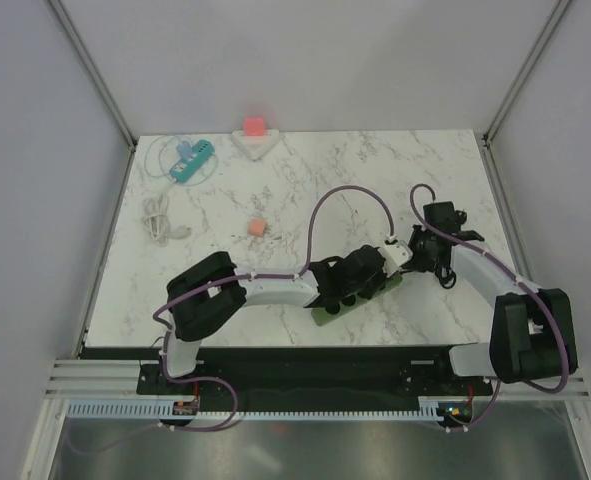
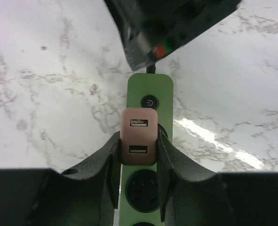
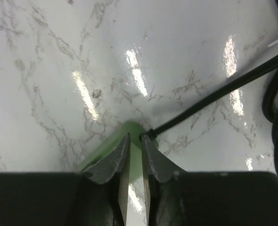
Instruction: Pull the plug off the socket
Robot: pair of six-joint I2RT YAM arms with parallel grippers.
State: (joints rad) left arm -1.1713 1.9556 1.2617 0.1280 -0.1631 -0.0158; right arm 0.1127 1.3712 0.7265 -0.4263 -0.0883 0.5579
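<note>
A smooth, boxy pink plug (image 2: 139, 136) with two USB slots is held just above a flat green power strip (image 2: 149, 89) on the glossy marble table (image 2: 44, 94). The left gripper (image 2: 139, 155), reaching low along the strip, pinches the plug's sides. The right gripper (image 3: 135, 141) has its fingers narrowly parted at the strip's end, where the black cable (image 3: 214, 96) leaves it. Whether they clamp the strip cannot be told.

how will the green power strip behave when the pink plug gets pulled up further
The power strip looks like stiff, light plastic, but it will probably stay down, as the pink plug clamped in the left gripper is already out. On the glossy marble table it may still slide if nudged. The right gripper at its cord end could steady it.
</note>
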